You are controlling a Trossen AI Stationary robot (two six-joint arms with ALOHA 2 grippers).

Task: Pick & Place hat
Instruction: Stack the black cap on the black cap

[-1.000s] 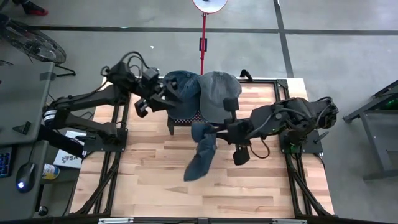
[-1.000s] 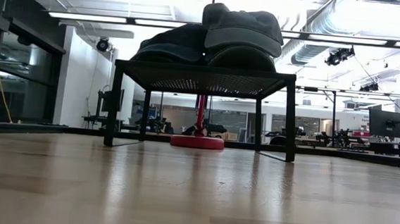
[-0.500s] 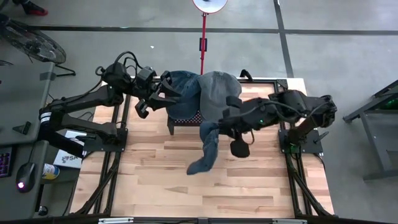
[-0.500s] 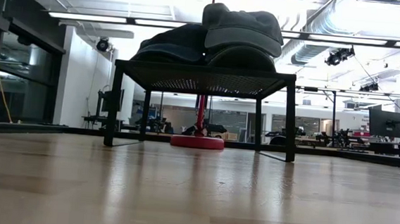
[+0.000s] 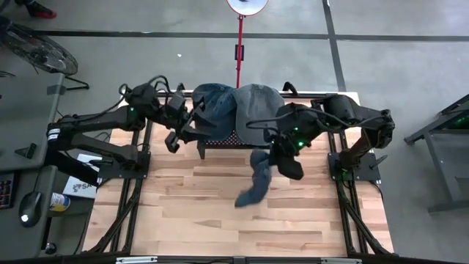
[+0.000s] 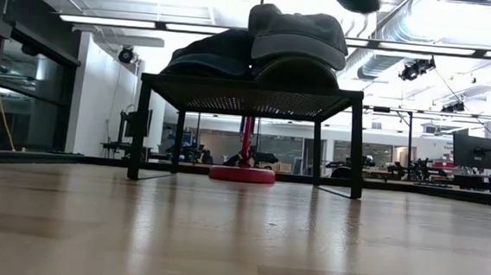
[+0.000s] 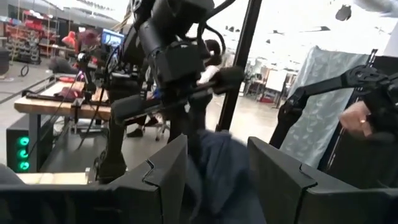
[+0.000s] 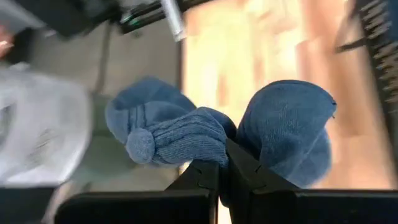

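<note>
Above the table's middle, beside the black rack, I have the right gripper pinched tight on a blue knit hat, which hangs limp below it with its tail trailing over the wood. At the rack's left end my left gripper stands partly apart and empty. Other hats are piled on the rack.
</note>
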